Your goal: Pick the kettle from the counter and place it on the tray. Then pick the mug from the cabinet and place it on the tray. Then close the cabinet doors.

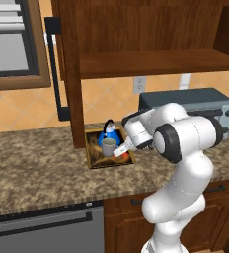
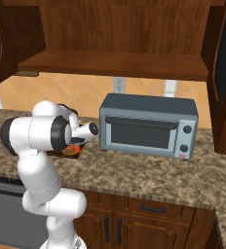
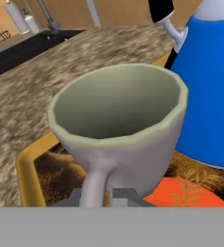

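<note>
Currently, the end effector (image 1: 120,149) is nearly closed, apparently pinching the handle of the mug (image 1: 108,147) over the tray (image 1: 93,160), beside the kettle (image 1: 108,133). Mug placement is under way; next: release, retract, close the cabinet doors (image 1: 69,74).

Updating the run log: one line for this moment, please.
kettle: on tray | mug: over tray, gripper shut on handle | cabinet doors: open
</note>
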Robot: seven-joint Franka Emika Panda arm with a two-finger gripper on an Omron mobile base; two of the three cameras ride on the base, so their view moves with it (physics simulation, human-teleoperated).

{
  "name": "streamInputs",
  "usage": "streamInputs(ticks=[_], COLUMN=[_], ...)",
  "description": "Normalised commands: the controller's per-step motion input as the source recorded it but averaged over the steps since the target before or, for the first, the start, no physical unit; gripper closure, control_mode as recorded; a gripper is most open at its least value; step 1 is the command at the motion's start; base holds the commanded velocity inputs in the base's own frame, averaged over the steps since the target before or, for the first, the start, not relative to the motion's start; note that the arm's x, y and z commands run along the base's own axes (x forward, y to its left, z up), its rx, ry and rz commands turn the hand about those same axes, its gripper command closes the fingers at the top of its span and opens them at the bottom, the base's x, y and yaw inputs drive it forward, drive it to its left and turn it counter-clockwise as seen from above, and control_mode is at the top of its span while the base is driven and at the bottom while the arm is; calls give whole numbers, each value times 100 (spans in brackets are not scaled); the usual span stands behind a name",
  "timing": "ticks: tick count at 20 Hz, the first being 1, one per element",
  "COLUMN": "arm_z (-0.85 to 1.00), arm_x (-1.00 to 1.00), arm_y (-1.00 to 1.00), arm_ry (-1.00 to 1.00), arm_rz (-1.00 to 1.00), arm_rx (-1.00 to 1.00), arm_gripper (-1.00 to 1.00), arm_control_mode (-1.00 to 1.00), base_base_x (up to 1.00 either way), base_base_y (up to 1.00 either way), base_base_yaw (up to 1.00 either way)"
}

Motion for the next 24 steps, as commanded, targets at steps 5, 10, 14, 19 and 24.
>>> streamInputs(ticks=[5, 10, 14, 19, 24], arm_z=[-28, 0, 18, 62, 96], arm_x=[-25, -47, -16, -27, -48], arm_y=[0, 0, 0, -12, -25], arm_ry=[-2, -16, -20, -18, 8], arm_rz=[0, 4, 1, 0, -9], arm_rx=[0, 5, 10, 13, 4], arm_gripper=[-100, -100, -100, -100, -100], arm_control_mode=[-100, -100, -100, -100, -100], base_base_x=[0, 0, 0, 0, 0], base_base_y=[0, 0, 0, 0, 0], base_base_yaw=[0, 0, 0, 0, 0])
